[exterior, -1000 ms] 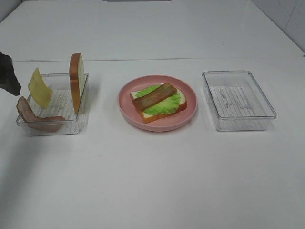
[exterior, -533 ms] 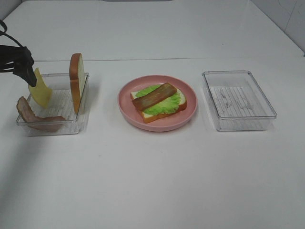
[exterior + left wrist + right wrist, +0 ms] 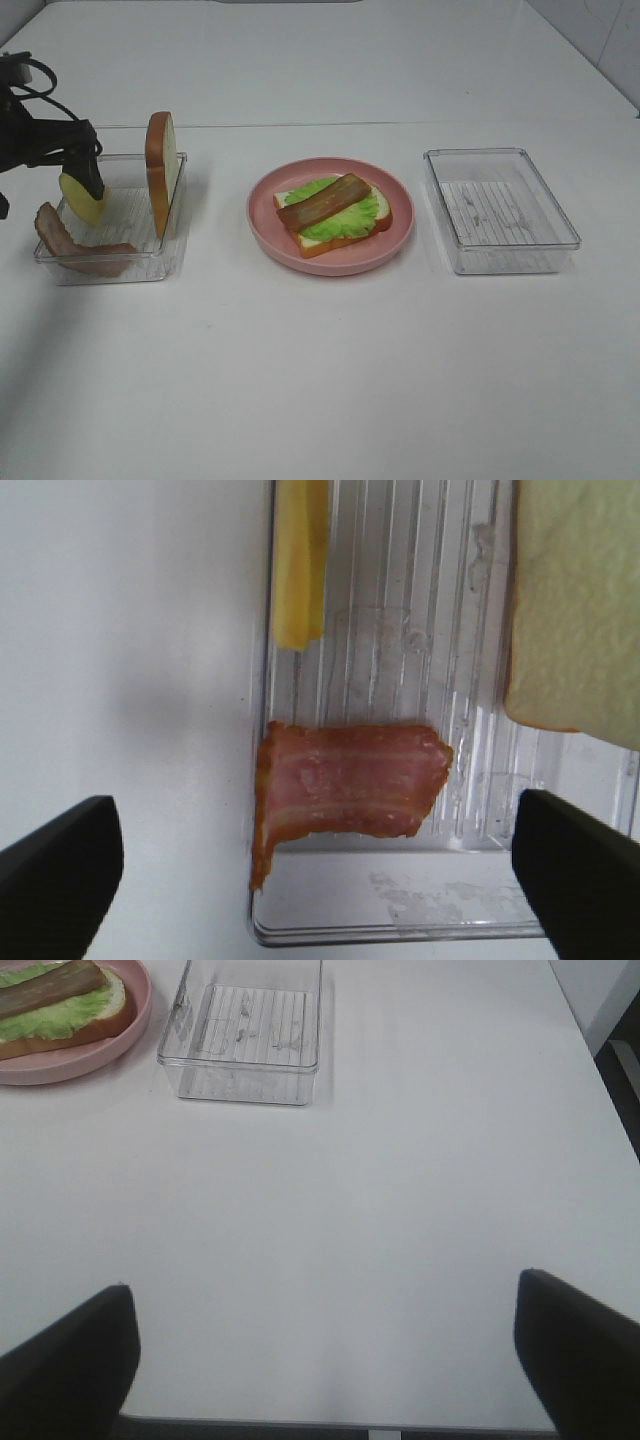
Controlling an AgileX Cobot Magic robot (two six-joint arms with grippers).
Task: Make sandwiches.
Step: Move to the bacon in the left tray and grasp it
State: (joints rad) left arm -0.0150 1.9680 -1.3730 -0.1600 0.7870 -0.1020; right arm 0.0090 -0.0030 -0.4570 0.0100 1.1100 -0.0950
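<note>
On the pink plate (image 3: 340,262) lies a bread slice (image 3: 350,232) topped with green lettuce (image 3: 335,218) and a brown bacon strip (image 3: 323,200). The left clear tray (image 3: 110,272) holds a second bacon strip (image 3: 75,252), a yellow cheese slice (image 3: 78,203) leaning upright, and a bread slice (image 3: 160,170) standing on edge. My left gripper (image 3: 88,175) hovers open over this tray, partly covering the cheese. The left wrist view looks down on the bacon (image 3: 350,780), cheese (image 3: 300,560) and bread (image 3: 580,600) between the wide-apart fingers (image 3: 60,870). My right gripper (image 3: 320,1310) is open above bare table.
An empty clear tray (image 3: 500,262) stands right of the plate, also in the right wrist view as the tray (image 3: 245,1080) beside the plate (image 3: 60,1068). The table's edge (image 3: 330,1425) runs close under the right gripper.
My left gripper has moved right from the view's left edge to above the left tray, now in front of the cheese. Nothing else moved.
</note>
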